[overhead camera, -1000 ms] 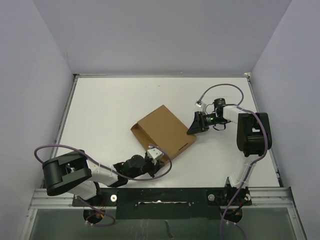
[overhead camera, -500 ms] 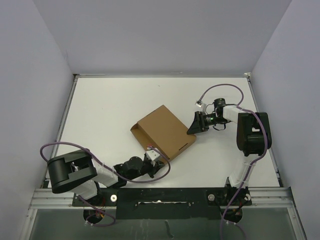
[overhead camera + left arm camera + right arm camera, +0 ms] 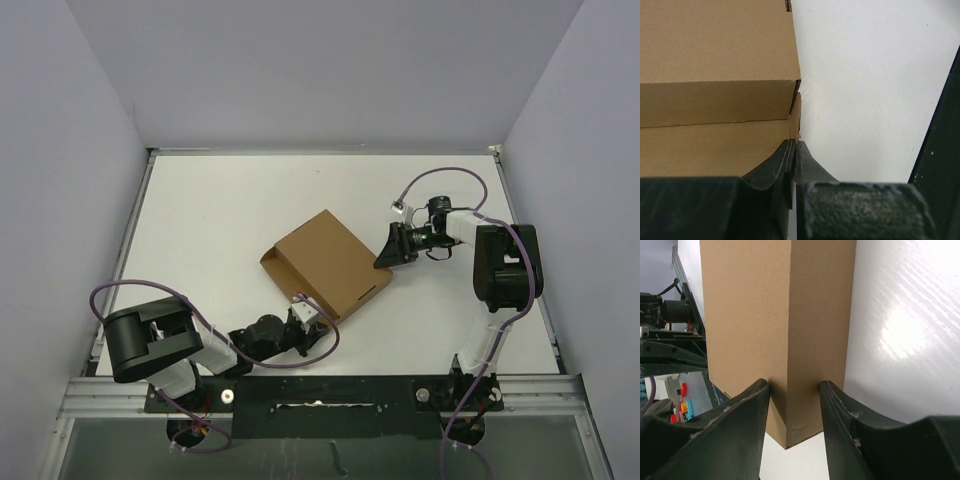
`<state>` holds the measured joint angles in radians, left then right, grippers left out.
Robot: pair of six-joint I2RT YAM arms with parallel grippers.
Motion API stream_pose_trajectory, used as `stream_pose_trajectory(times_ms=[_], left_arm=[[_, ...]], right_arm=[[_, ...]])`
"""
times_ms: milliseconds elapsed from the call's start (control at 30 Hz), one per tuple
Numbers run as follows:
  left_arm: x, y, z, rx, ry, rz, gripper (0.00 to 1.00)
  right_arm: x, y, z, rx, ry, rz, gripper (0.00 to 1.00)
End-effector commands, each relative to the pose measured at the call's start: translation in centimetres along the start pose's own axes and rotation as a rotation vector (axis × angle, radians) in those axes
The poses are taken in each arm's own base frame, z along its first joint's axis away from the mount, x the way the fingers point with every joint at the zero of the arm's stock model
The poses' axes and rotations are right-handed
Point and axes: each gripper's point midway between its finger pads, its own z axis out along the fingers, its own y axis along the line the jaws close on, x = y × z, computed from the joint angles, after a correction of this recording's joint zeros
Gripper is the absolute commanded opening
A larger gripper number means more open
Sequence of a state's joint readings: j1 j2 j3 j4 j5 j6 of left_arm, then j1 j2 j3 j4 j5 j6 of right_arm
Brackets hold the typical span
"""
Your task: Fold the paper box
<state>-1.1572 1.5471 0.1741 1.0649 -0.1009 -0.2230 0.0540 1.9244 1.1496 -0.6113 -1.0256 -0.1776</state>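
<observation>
Right tool grips paper box corner | left tool clenched, stretched low, seemingly touching box.

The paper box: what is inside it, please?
Inside the paper box nothing can be seen: its brown top panel covers the interior in every view. Only its outer faces and the inner side of an open flap show, resting on the white table.

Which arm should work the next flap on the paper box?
Left, probably. The left fingers are shut and sit at the near corner of the paper box, ready to work a flap. The right fingers clamp its far corner, steadying it.
</observation>
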Motion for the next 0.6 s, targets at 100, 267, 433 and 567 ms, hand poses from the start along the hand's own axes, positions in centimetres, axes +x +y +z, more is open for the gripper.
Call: stream_pose_trajectory(times_ms=[100, 267, 433, 567], left_arm=[[3.15, 1.04, -0.75, -0.032, 0.1, 0.025, 0.0], [3.06, 1.0, -0.77, -0.03, 0.095, 0.025, 0.0], [2.94, 0.99, -0.8, -0.029, 0.089, 0.024, 0.0], [2.87, 0.93, -0.81, -0.025, 0.085, 0.028, 0.0]], right_arm=[[0.76, -3.42, 0.42, 0.134, 0.051, -0.051, 0.42], [0.75, -3.38, 0.47, 0.132, 0.052, -0.055, 0.42], [0.76, -3.34, 0.53, 0.131, 0.053, -0.055, 0.42], [0.78, -3.3, 0.5, 0.13, 0.053, -0.054, 0.42]])
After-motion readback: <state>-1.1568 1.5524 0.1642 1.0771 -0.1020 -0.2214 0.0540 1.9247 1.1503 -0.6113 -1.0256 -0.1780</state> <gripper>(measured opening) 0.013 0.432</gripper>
